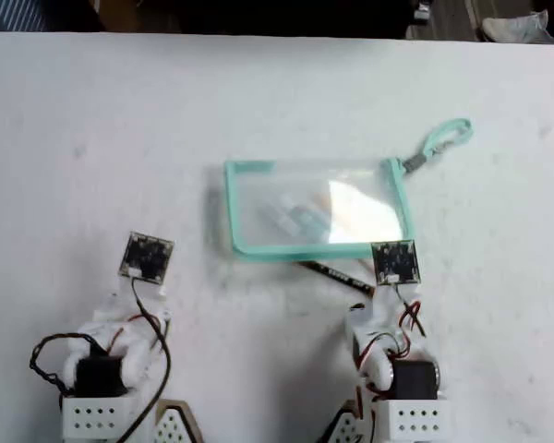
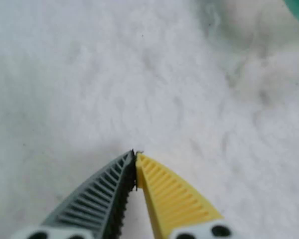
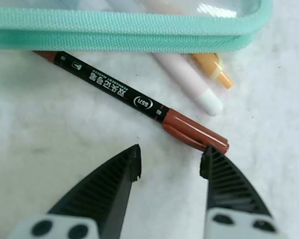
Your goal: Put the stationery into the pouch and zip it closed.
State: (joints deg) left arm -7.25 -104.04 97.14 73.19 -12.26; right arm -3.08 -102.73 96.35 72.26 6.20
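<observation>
1 pouch (image 1: 229, 203), 1 marker (image 3: 124, 94), 2 pastel pens (image 3: 189, 79) (image 3: 214, 69) — 2 tools (image 2: 135, 154) (image 3: 170, 159).

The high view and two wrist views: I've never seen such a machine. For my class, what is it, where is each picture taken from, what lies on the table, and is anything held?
Two small robot arms sit side by side at a white table. The high view looks down from a fixed camera; each wrist view comes from a camera on one arm, looking past its claw. On the table lies a clear, green-edged pouch, a black marker beside it; a pink pen and an orange pen poke out past the pouch's edge. The left claw is shut over bare table; the right claw is open near the marker. Nothing is held.
</observation>
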